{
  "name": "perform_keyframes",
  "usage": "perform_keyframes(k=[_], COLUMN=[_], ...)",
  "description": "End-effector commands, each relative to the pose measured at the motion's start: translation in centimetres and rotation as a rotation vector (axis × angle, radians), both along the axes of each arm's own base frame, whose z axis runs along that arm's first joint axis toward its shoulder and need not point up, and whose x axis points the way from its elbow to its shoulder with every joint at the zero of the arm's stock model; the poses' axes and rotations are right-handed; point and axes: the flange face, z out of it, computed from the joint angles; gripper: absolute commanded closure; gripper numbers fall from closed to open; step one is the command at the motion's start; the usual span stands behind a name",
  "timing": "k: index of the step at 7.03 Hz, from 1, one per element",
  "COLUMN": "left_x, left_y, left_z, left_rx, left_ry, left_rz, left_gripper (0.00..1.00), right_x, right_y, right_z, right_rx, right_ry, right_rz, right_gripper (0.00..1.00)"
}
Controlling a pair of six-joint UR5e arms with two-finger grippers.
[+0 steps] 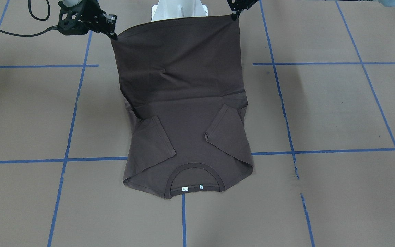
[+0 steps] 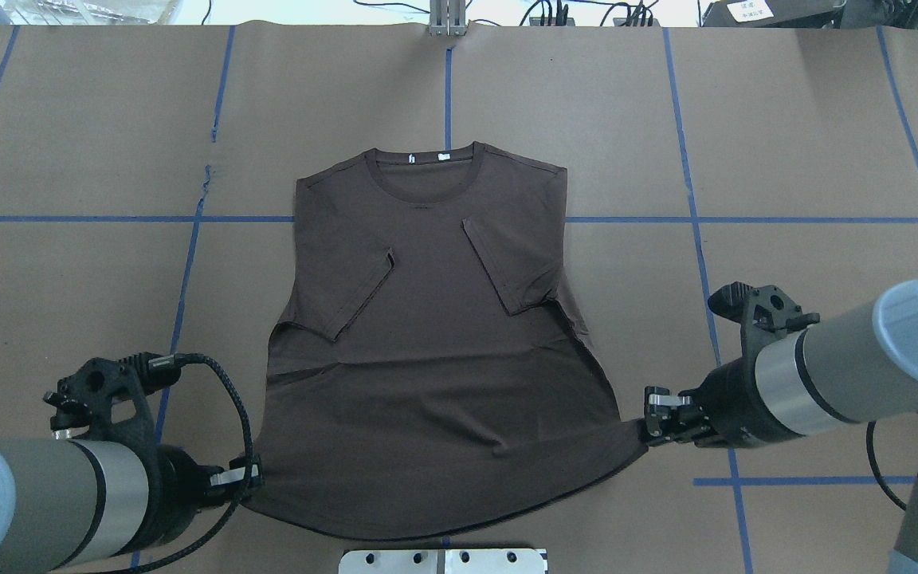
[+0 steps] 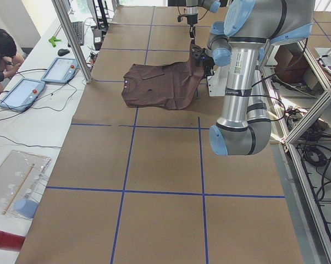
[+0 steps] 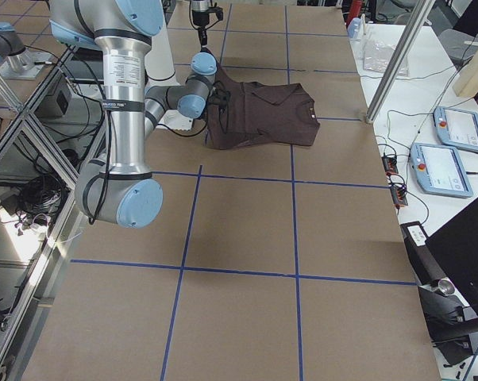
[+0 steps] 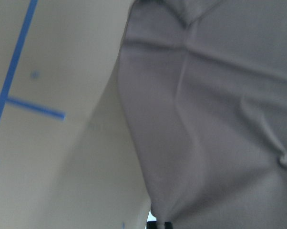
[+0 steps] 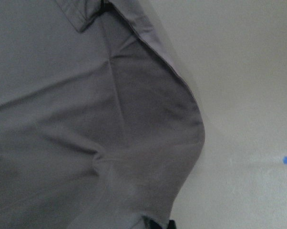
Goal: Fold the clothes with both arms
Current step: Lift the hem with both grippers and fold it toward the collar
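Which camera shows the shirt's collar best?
The front-facing view: the collar lies nearest, its band and white tags plain. Overhead shows it farther off; the side views show it tiny; the wrist cameras miss it.

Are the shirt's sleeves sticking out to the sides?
No, both sleeves of the T-shirt lie folded inward on its front in the overhead view.

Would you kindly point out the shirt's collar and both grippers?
Collar (image 1: 194, 165): front-facing view, middle of ribbed band.
Left gripper (image 2: 253, 480): overhead view, between its fingers, at hem corner.
Right gripper (image 2: 647, 424): overhead view, between its fingers, at hem corner.
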Motion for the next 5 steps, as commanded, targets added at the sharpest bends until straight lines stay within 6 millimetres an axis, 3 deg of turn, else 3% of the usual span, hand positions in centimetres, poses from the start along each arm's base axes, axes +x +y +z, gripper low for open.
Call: perform_keyframes(k=[1, 2, 3, 5], left_x=[1.5, 2.0, 1.9, 3.1], left_y=[-5.3, -8.0, -10.8, -18.4], left_z=[1.6, 1.1, 2.3, 2.6], left_rx=[0.09, 0.138, 0.157, 0.185], left_ry=[-0.08, -0.099, -0.142, -0.213], left_rz=[-0.025, -0.039, -0.061, -0.125], left_gripper=[1.0, 1.0, 1.0, 1.0], right_x=[0.2, -1.6, -2.5, -3.6], right_y=[-7.2, -10.5, -14.3, -17.4], right_z=[-1.6, -2.4, -2.3, -1.9], right_rx=[0.072, 0.071, 0.059, 0.088], right_ry=[-0.023, -0.016, 0.004, 0.032], right_rz=[0.095, 0.129, 0.171, 0.175], right_gripper=[1.0, 1.0, 1.0, 1.0])
